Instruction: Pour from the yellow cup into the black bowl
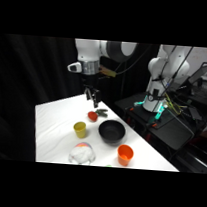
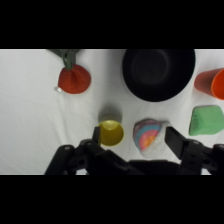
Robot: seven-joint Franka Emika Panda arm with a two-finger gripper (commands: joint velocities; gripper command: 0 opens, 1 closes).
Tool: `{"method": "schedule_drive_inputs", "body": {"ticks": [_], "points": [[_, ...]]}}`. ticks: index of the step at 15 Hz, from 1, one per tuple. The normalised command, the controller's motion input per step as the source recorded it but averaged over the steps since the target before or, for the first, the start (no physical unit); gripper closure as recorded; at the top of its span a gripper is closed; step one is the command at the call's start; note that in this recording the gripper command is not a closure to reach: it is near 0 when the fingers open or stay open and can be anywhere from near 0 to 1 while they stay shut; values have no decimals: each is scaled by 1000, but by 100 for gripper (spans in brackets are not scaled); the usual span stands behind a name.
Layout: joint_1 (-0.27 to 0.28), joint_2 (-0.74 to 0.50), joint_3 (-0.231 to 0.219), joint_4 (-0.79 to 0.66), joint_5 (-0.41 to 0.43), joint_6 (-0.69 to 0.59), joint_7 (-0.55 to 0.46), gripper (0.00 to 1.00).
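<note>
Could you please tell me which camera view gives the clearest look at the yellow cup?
The wrist view: it looks almost straight down into the yellow cup, showing its open mouth on the white table, near the black bowl. The side view shows the cup smaller, from across the table, left of the bowl.

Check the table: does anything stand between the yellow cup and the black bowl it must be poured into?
Nothing visible does. The yellow cup stands upright beside the black bowl, with only bare table between them. The red object, the white object with a colourful patch and the orange cup all lie off that line.
</note>
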Motion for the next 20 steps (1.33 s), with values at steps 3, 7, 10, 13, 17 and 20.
{"method": "schedule_drive_inputs", "body": {"ticks": [3, 7, 10, 13, 17, 20], "points": [[-1, 51, 34, 71, 10, 46, 21, 0], [36, 172, 71, 258, 114, 307, 35, 0], [13, 227, 54, 253, 212, 365, 10, 0], [-17, 249, 31, 158, 194, 278, -39, 0], [-40, 231, 12, 101, 125, 189, -41, 0], [-14, 205, -9, 146, 50, 107, 38, 0]]}}
